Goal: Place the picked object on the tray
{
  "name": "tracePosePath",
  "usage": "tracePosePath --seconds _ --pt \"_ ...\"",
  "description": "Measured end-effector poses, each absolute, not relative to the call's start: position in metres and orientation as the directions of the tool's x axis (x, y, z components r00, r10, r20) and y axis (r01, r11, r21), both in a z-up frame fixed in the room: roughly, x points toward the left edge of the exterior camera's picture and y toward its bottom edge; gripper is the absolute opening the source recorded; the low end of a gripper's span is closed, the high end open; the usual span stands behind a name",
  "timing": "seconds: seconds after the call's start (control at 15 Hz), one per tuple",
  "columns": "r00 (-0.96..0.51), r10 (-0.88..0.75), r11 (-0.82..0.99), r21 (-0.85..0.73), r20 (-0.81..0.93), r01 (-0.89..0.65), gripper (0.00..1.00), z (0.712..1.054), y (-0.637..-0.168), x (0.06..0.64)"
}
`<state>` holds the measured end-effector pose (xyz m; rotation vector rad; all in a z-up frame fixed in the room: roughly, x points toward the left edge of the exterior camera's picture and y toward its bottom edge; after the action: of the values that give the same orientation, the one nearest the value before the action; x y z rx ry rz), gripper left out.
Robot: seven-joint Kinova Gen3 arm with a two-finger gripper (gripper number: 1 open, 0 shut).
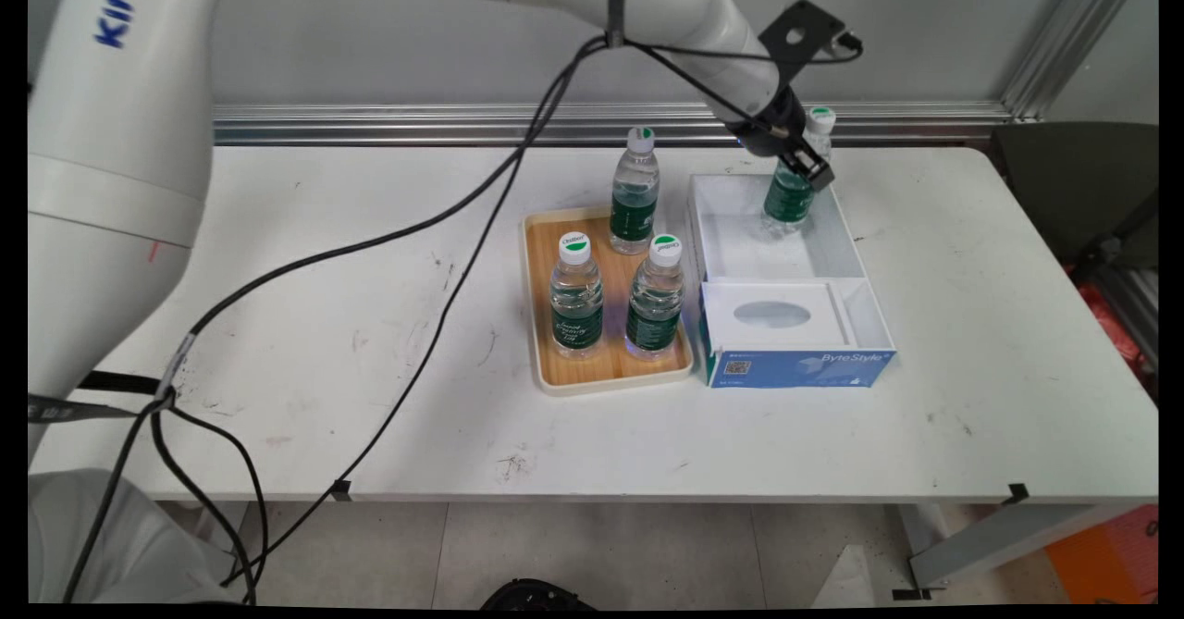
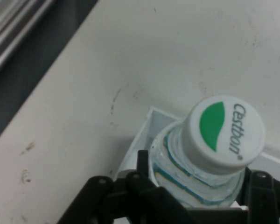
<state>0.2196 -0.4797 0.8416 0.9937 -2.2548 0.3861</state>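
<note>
Gripper (image 1: pixel 803 162) apparently around bottle (image 1: pixel 794 186), box (image 1: pixel 856 240) corner.

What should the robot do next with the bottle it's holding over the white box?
Probably lower it a little, then let go. The black tool grips the clear green-labelled water bottle upright inside the white open box, but whether its base rests there is unclear.

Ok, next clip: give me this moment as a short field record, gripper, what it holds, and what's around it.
gripper: gripper shut on a water bottle, fingers either side of it
held bottle: upright, in the far corner of the white box
white box: tissue box at its near end
wooden tray: left of the box, three water bottles upright
table: white table
</note>
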Motion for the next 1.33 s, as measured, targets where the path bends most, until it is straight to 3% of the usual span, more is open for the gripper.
tracePosePath --seconds 0.8,1.33 --pt "-0.473 -0.506 0.649 -0.042 0.721 -0.759 0.0 0.98 -0.389 0.28" --pt "-0.504 -0.529 0.636 -0.073 0.683 -0.768 0.0 1.02 -0.334 0.379"
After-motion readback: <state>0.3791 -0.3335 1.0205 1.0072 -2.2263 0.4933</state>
